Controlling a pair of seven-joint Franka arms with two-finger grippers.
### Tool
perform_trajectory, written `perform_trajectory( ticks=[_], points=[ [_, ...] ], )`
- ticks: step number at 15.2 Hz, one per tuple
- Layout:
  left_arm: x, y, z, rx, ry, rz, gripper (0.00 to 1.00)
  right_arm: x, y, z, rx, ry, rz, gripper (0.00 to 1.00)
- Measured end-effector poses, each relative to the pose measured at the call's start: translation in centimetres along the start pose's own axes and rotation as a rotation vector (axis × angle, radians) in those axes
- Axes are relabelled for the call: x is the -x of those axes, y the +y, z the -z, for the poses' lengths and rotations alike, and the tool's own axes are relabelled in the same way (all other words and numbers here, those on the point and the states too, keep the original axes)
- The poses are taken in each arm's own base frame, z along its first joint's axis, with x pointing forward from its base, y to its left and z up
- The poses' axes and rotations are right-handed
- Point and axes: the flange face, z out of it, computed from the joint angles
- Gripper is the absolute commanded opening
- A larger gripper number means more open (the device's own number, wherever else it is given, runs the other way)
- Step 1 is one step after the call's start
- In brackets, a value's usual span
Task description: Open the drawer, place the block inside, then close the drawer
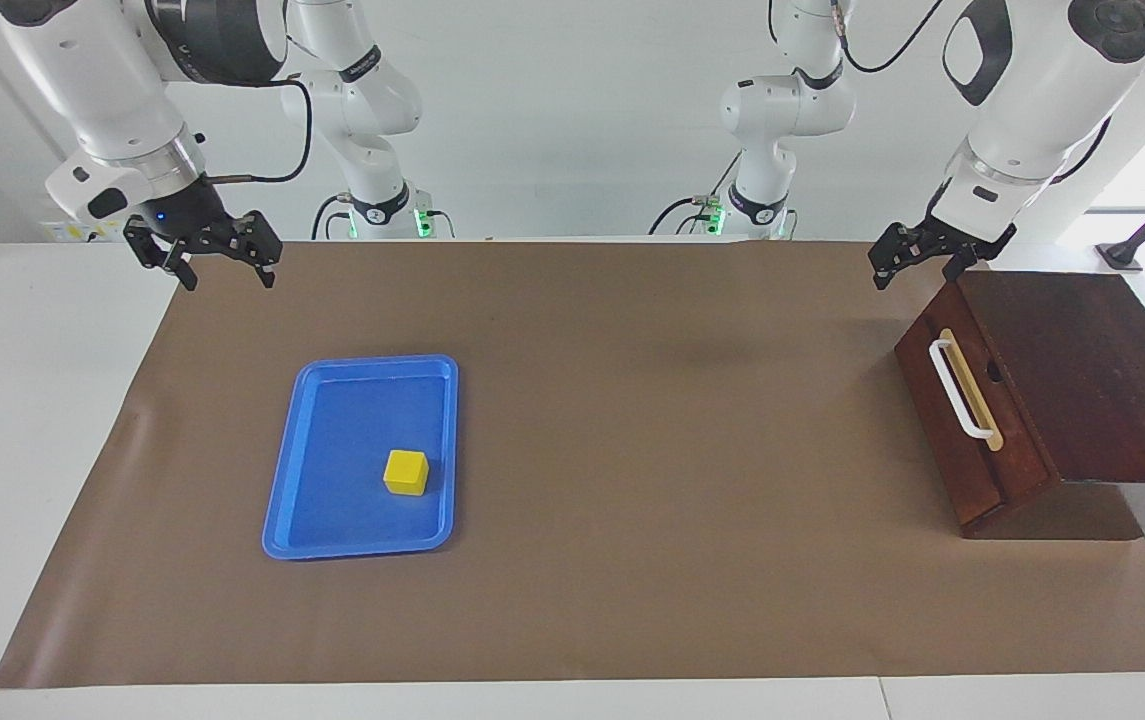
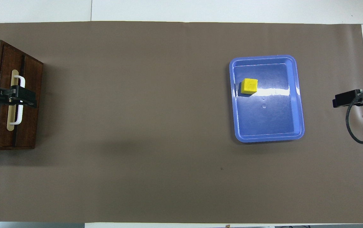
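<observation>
Covering the white table (image 1: 32, 450), brown paper (image 1: 632, 560) carries tray (image 1: 332, 520) and drawer (image 1: 962, 440).

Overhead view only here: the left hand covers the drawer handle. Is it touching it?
Observer: No. In the facing view the left hand hangs in the air over the corner of the box nearest the robots, clear of the handle.
Operator: Its fingers?
Observer: Spread apart, nothing between them.
Operator: Right hand? I see only a dark bar at the edge.
Observer: The right hand hangs open and raised over the middle of the mat's short edge at the right arm's end, apart from the tray and the block.
</observation>
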Motion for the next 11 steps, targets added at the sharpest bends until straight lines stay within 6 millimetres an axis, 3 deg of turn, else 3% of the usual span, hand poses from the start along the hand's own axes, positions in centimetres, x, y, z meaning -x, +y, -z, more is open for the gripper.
perform_trajectory(
  ticks=[8, 11],
  points=[
    [0.00, 0.00, 0.00, 0.000, 0.000, 0.000, 1.00, 0.00, -0.01, 0.00, 0.000, 0.000, 0.005, 1.00],
    [0.00, 0.00, 0.00, 0.000, 0.000, 0.000, 1.00, 0.03, -0.21, -0.14, -0.017, -0.001, 0.112, 1.00]
  ],
)
